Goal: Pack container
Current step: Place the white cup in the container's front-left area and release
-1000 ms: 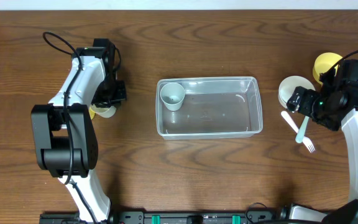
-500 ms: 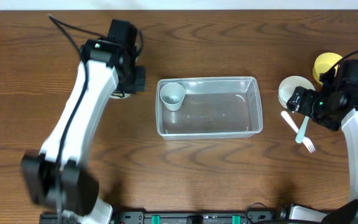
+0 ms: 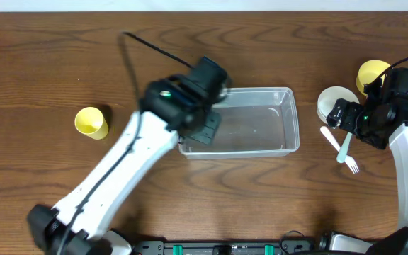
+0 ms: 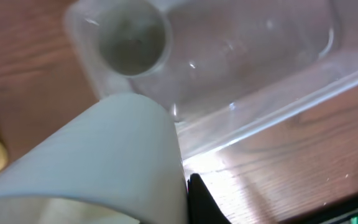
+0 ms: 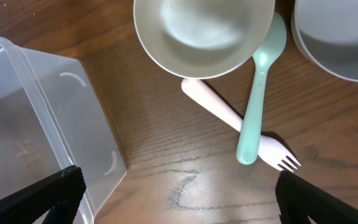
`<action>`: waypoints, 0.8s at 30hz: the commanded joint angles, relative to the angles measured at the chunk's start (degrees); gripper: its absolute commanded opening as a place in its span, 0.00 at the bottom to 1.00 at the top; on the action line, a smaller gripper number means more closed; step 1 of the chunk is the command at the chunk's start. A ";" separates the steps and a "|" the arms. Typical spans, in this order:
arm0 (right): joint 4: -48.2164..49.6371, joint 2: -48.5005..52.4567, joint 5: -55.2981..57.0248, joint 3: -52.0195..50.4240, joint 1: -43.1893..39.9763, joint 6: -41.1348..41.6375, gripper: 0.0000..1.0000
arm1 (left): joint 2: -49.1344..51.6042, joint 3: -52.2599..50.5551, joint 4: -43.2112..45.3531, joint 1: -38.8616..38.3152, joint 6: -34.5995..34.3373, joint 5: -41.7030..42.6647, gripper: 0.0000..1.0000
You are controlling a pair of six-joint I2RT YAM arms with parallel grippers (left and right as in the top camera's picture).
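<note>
1. Container (image 3: 261,124): clear rectangular tub, upright, in the middle of the tabletop (image 3: 261,198), long sides parallel to the near edge. In the overhead view its left end is covered by the left arm.

2. Left hand (image 3: 205,129): over the container's left end, clamped together on a white cup (image 4: 104,162) that fills the foreground of the left wrist view.

3. Second white cup (image 4: 132,43): upright inside the container, set in one corner.

4. Yellow cup (image 3: 91,122): on the tabletop toward the left edge, well apart from the container.

5. Right hand (image 5: 179,190): fingers wide apart, holding nothing, above the tabletop between the container and the right edge.

6. White bowl (image 5: 204,31): on the tabletop toward the right edge, near the container's right end but apart from it.

7. Yellow bowl (image 3: 370,73): just beyond the white bowl, toward the far right corner, partly hidden by the right arm.

8. Fork (image 5: 213,104), pale, and green spoon (image 5: 258,106): on the near side of the white bowl. The spoon lies across the fork's handle, its head beside the bowl's rim.
</note>
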 commanded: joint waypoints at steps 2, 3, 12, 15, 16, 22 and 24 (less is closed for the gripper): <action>-0.20 0.15 0.13 0.63 -0.28 -0.02 0.99 | 4.35 -2.08 0.57 -1.05 -0.24 -0.46 0.06; -0.24 0.15 0.13 0.63 -0.28 -0.02 0.99 | 5.60 -2.10 0.57 -1.05 -0.24 -0.44 0.06; -0.22 0.15 0.15 0.63 -0.28 -0.02 0.99 | 16.06 -2.12 1.73 -1.03 0.17 -0.44 0.06; -0.22 0.15 0.15 0.63 -0.28 -0.02 0.99 | 18.88 -2.12 2.60 -1.03 0.17 -0.44 0.06; -0.24 0.15 0.15 0.63 -0.28 -0.02 0.99 | 19.82 -2.12 2.82 -1.03 0.15 -0.44 0.06; -0.24 0.15 0.15 0.63 -0.28 -0.02 0.99 | 23.30 -2.12 3.02 -1.03 0.17 -0.46 0.07; -0.24 0.15 0.13 0.63 -0.28 -0.02 0.99 | 23.08 -2.05 3.17 -1.03 0.48 -0.46 0.13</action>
